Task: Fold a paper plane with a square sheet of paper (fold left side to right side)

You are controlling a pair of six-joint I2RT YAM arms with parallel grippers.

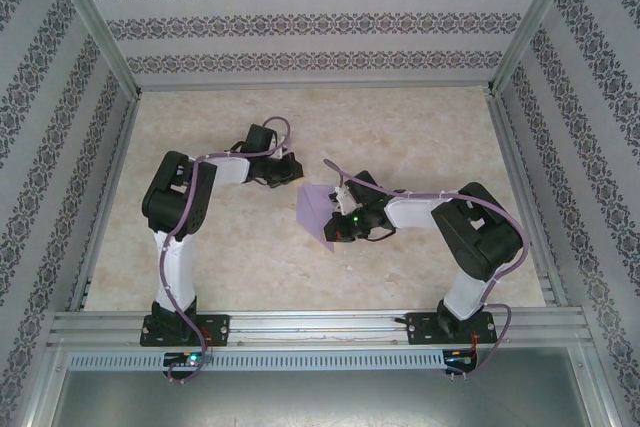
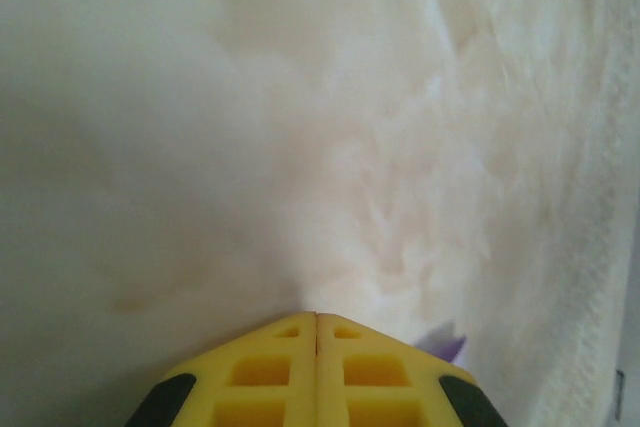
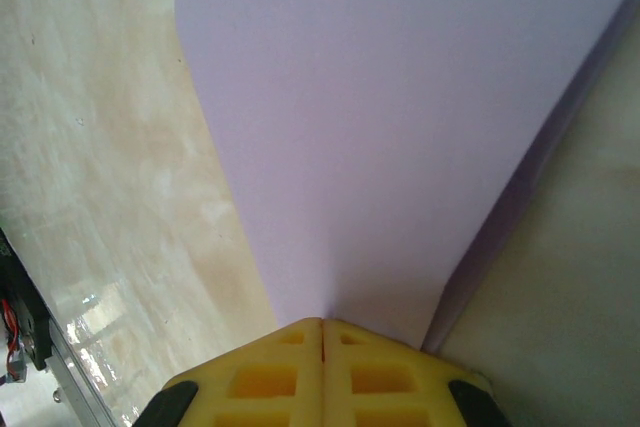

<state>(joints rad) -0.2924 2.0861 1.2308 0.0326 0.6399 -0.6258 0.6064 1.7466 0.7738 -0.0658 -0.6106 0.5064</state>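
In the top view the table (image 1: pixel 430 132) lies bare and wide toward 12 o'clock, up to the patterned walls (image 1: pixel 300 22). There is also open surface at 9 and 3 o'clock before the metal side rails. At 6 o'clock the mounting rail (image 1: pixel 320 325) closes the near edge.

The two arms bend inward and crowd the centre. The left gripper (image 1: pixel 288 169) (image 2: pixel 317 319) is clenched on nothing, its yellow fingers pressed together just above the tabletop.

The square sheet of paper (image 1: pixel 318 209) (image 3: pixel 400 127) sits near the table's middle, at about 5 o'clock from the left gripper and close to it. The right gripper (image 1: pixel 342 215) (image 3: pixel 322 325) meets the sheet's 3 o'clock side. Its closed jaws press down near a corner, and the sheet fans away from the tips with a shadowed band beneath.
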